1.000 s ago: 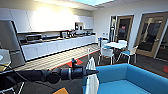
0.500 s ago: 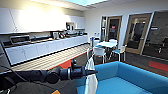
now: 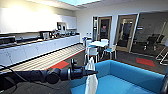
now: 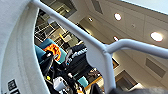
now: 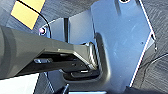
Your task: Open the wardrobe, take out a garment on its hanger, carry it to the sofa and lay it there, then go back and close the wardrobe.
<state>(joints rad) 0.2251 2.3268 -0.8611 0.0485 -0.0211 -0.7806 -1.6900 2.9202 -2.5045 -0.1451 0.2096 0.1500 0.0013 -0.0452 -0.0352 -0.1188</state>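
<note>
Left gripper (image 3: 93,72), low centre, grips the hanger (image 4: 105,53); garment (image 3: 91,80) dangles by the sofa (image 3: 130,75). Carry level, clear the backrest.

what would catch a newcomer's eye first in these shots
First the bright blue sofa low at the right of the head view, with the white T-shirt dangling in front of it from the left claw at the end of the dark arm. In the left wrist view the white hanger crosses close to the lens. Behind, a long white kitchen counter runs along the left wall.
</note>
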